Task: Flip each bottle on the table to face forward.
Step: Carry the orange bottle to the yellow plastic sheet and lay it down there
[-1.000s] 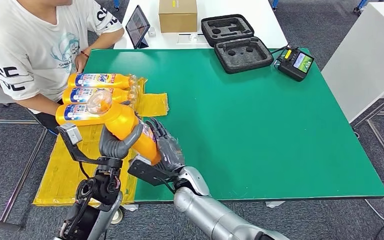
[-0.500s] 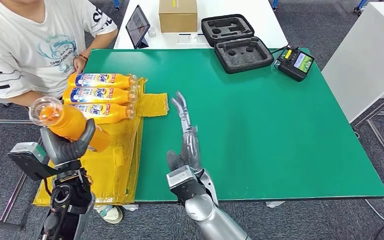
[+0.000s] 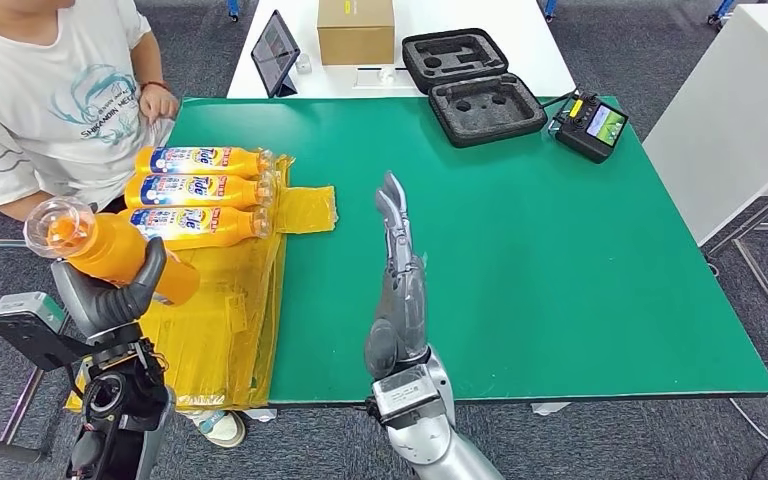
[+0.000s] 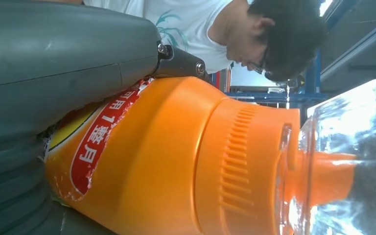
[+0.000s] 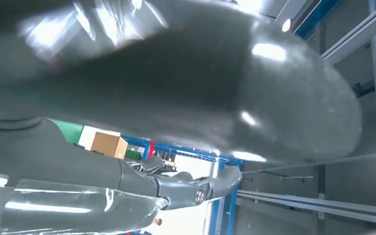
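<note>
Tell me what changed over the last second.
The right hand let go of the orange bottle and swung out over the green table, fingers stretched forward. The left hand carried the bottle left, over the yellow sheet. The three bottles on the yellow sheet stayed put.

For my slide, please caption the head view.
Left hand holds an orange bottle; right hand open above the green table.

The left hand's fingers [image 3: 110, 290] wrap the orange bottle [image 3: 110, 252], hiding much of its label behind them. In the left wrist view the clear cap [image 4: 352, 161] beyond the fingers runs off the frame. The right hand's fingers [image 5: 176, 88] blur into glare close up.
</note>
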You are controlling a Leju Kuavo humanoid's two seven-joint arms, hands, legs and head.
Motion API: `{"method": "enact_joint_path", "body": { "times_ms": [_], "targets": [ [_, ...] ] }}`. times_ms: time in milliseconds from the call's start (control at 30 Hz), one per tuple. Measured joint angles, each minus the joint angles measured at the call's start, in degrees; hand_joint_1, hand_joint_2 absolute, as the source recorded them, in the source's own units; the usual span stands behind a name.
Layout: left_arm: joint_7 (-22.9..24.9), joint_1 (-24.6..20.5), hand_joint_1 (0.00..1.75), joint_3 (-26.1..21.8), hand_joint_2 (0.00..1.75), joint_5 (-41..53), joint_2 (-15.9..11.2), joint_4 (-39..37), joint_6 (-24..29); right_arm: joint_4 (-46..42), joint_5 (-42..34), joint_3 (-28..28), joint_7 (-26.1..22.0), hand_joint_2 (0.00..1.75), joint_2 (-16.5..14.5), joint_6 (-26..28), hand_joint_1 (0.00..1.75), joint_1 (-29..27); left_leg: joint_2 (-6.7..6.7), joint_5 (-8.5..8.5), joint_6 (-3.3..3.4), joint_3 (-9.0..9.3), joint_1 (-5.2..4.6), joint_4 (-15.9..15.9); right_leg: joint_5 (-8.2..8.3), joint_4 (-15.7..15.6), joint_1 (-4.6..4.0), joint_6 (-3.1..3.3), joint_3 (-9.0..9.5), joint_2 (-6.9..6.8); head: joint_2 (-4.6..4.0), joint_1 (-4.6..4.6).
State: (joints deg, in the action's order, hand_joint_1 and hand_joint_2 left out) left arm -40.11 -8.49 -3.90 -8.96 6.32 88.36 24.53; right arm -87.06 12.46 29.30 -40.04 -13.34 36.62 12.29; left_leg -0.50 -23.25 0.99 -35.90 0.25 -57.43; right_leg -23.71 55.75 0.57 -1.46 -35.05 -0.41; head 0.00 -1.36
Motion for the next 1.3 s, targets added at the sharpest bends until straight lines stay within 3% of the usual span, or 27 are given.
{"method": "enact_joint_path", "body": {
  "times_ms": [133, 267, 433, 567, 667, 767, 933, 1300],
  "targets": [
    [-0.03, 0.20, 1.75, -0.85, 1.75, 7.77, -0.51, 2.04, 8.76, -5.38, 3.78, 0.10, -0.01, 0.00, -0.09, 2.73, 0.00, -1.26, 0.00, -0.01, -0.01, -0.01, 0.00, 0.00, -0.01, 0.00, 0.00, 0.00, -0.01, 0.00, 0.00, 0.01],
    [-0.04, -0.21, 1.75, -3.00, 1.75, 21.57, -1.81, 2.72, 14.64, -10.74, 6.04, -0.57, -0.06, 1.75, -1.15, 3.10, 0.00, -2.70, -0.01, -0.04, -0.03, -0.01, 0.01, 0.01, -0.04, -0.01, 0.00, 0.02, -0.06, 0.01, 0.00, 0.01],
    [3.55, -3.52, 1.75, -4.48, 1.75, 44.97, -5.34, -5.14, 12.65, -12.21, 4.14, -1.42, -0.05, 1.75, -1.16, 2.87, 0.00, -3.47, -0.01, 0.01, -0.03, 0.01, 0.01, 0.02, 0.00, -0.01, 0.00, 0.05, -0.06, 0.02, 0.00, 0.01],
    [8.66, -7.66, 1.75, 0.77, 1.75, 65.36, -9.48, -15.67, 2.02, -8.30, -0.12, 0.36, -0.02, 1.75, -0.55, 0.97, 0.00, -2.11, -0.01, 0.11, -0.01, 0.02, 0.01, 0.02, 0.10, 0.00, 0.00, 0.12, -0.05, 0.02, 0.00, 0.00],
    [10.79, -11.45, 1.75, 6.35, 1.75, 72.71, -10.86, -25.36, -3.94, -3.30, -0.89, 2.93, -0.01, 1.75, -0.56, -0.92, 0.00, 0.62, -0.04, 0.15, -0.01, 0.01, 0.01, 0.01, 0.16, 0.01, 0.00, 0.15, -0.05, 0.03, 0.00, 0.01],
    [11.67, -14.39, 1.75, 10.42, 1.75, 75.25, -11.20, -33.97, -3.50, 0.56, -0.99, 4.65, -0.01, 1.75, -0.85, -1.46, 0.00, 2.24, -0.04, 0.16, -0.01, 0.00, 0.01, 0.00, 0.16, 0.02, 0.00, 0.14, -0.05, 0.03, 0.00, 0.01],
    [11.85, -17.48, 1.75, 13.36, 1.75, 75.82, -11.71, -42.63, -3.34, 3.85, -1.17, 5.79, 0.00, 1.75, -0.93, -1.96, 0.00, 3.11, -0.01, 0.12, -0.02, -0.05, 0.01, 0.00, 0.11, 0.02, 0.00, 0.14, -0.06, 0.01, 0.00, 0.01],
    [7.03, -22.47, 1.75, 14.78, 1.75, 71.12, -12.39, -49.91, -11.93, 7.26, -1.36, 7.04, 0.00, 1.75, -0.96, -3.01, 0.00, 3.44, 0.03, 0.10, -0.05, 0.20, 0.01, 0.03, 0.10, 0.01, 0.00, 0.15, 0.20, 0.00, 0.00, 0.00]
  ]
}}
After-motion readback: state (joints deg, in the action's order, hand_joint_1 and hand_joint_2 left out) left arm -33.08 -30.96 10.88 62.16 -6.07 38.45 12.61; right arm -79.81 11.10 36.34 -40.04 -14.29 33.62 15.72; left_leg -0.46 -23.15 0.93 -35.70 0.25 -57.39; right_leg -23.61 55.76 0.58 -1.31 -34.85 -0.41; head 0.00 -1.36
